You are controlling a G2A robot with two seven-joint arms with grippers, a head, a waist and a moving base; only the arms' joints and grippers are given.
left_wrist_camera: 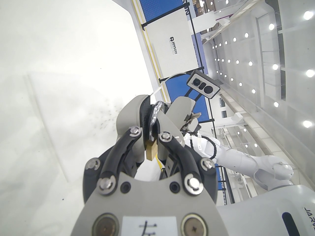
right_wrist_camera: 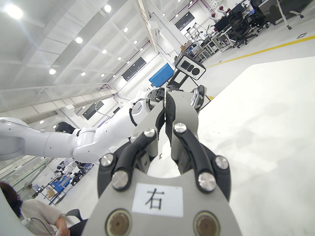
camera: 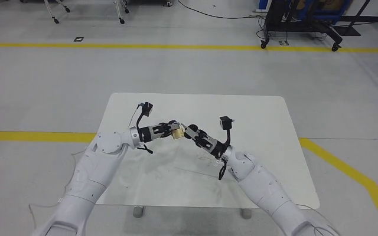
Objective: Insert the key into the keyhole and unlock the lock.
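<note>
1. The white bench lies under both arms, which meet above its middle.
2. The left gripper is clenched on the brass lock, gripping its shackle between the fingers and holding it clear of the bench.
3. The right gripper is squeezed closed, with its tip just beside the lock. Whatever its pads pinch is hidden.

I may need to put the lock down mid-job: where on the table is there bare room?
Bare: the table along its far edge, both far corners and right side. Crowded: mid-table, where the left gripper with the lock meets the right gripper, and under both arms toward the near edge.
</note>
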